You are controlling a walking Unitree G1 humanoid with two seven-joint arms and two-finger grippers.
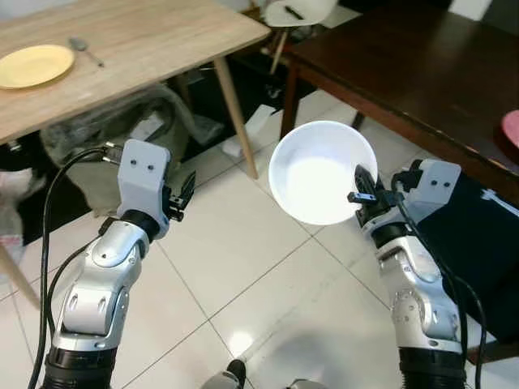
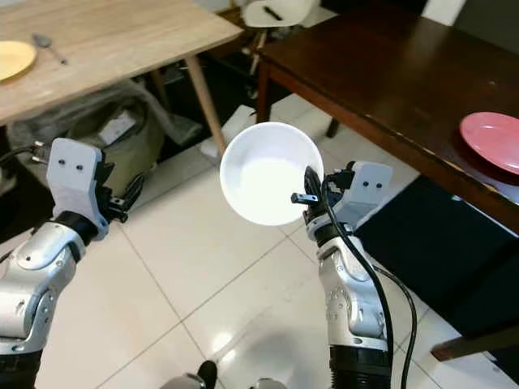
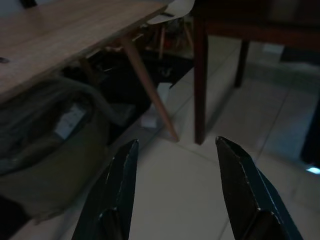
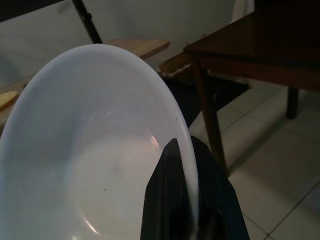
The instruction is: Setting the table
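Left gripper [image 1: 180,197]: fingers spread wide, empty, raised over the tiled floor [image 1: 243,275].
White bowl [image 1: 320,172]: carried in mid-air between both tables, well clear of the light wooden table [image 1: 146,40].
Right gripper [image 1: 363,193]: pinches the bowl's rim.
Risk: a thin rim grip could let the bowl tip or slip while walking.

I see a plain white bowl [image 1: 321,172] pinched in the black fingers of my right gripper [image 1: 362,193]; my left gripper [image 1: 183,197] is black too, on a silver arm with a grey wrist block. The near table [image 1: 146,40] is pale wood grain, carrying a yellow plate [image 1: 34,65]. The other table [image 2: 389,73] is dark brown, with a pink plate [image 2: 492,139]. The floor [image 1: 268,275] is glossy white tile.
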